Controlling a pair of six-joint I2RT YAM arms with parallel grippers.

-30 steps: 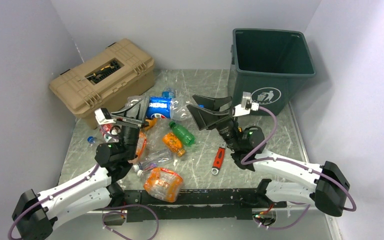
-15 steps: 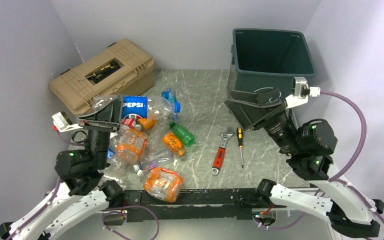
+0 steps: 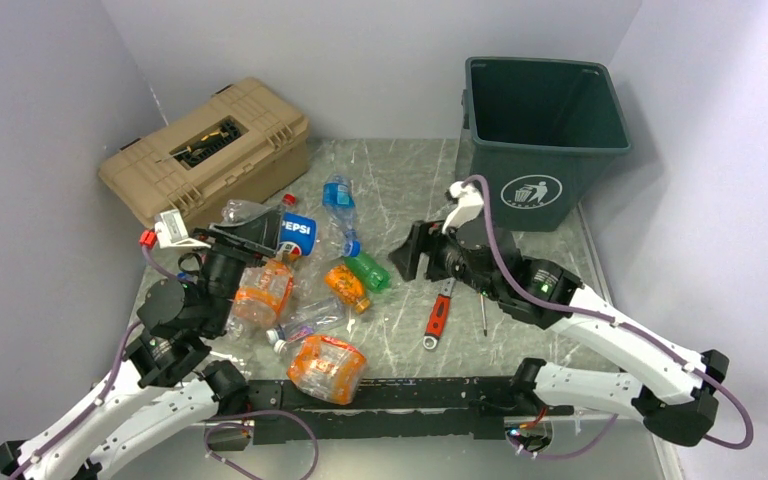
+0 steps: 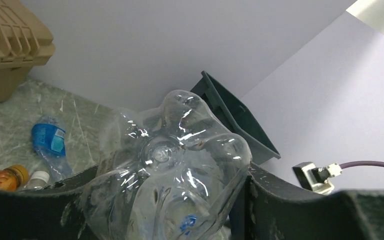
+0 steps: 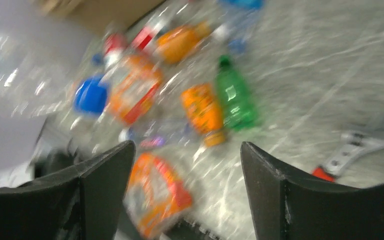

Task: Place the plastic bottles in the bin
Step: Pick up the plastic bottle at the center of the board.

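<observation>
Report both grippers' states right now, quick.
Left gripper: closed on a clear crushed bottle.
Right gripper: open, holding nothing.

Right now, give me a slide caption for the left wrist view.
Left pincer grips a clear crushed bottle, base toward the camera, green bin behind.

I count one green bottle (image 3: 368, 270), four orange bottles (image 3: 325, 365) and at least three clear bottles (image 3: 338, 195) heaped toward the tabletop's left edge, though their overlap keeps me from an exact tally. There is one bin (image 3: 545, 130) at the far right corner, one toolbox (image 3: 210, 150) at the far left corner, and near the middle one wrench (image 3: 438, 315) and one screwdriver (image 3: 483, 315).
</observation>
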